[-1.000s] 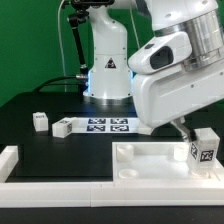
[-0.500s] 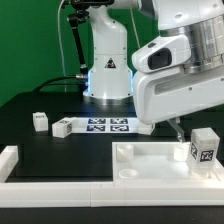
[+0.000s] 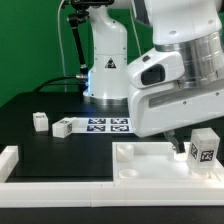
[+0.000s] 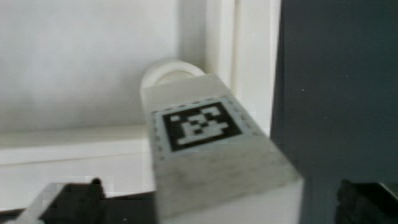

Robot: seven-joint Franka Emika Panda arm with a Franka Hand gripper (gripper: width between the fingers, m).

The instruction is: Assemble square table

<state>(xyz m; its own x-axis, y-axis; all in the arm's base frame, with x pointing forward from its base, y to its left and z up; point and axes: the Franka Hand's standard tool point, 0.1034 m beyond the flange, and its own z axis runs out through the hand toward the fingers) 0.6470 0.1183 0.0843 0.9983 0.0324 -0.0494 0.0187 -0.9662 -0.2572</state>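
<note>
Exterior view: we see the white Panda arm [image 3: 175, 80] bent low over the square table top [image 3: 140, 160], a white tray with a raised rim that lies on the black table surface [image 3: 40, 150]. One white leg [image 3: 205, 150], a block with a black-and-white tag, stands at the table top's corner toward the exterior view's right. The gripper [image 3: 180, 150] hangs at that leg, with one finger on either side, and the arm's bulk hides most of it here. Beyond the table top, toward the exterior view's left, a second leg [image 3: 40, 122] and a third leg [image 3: 62, 127] sit well apart from it. The third leg is just beside the marker board [image 3: 108, 125]. A long low white border rail [image 3: 60, 190] runs along the table top's near side.

Wrist view: we look between the fingers. The leg [image 4: 210, 130] fills the middle, with its tag facing the camera. Two dark fingertips [image 4: 71, 200] show on either side of it, spread wide. They seem not to touch the leg, though blur makes this hard to confirm.
</note>
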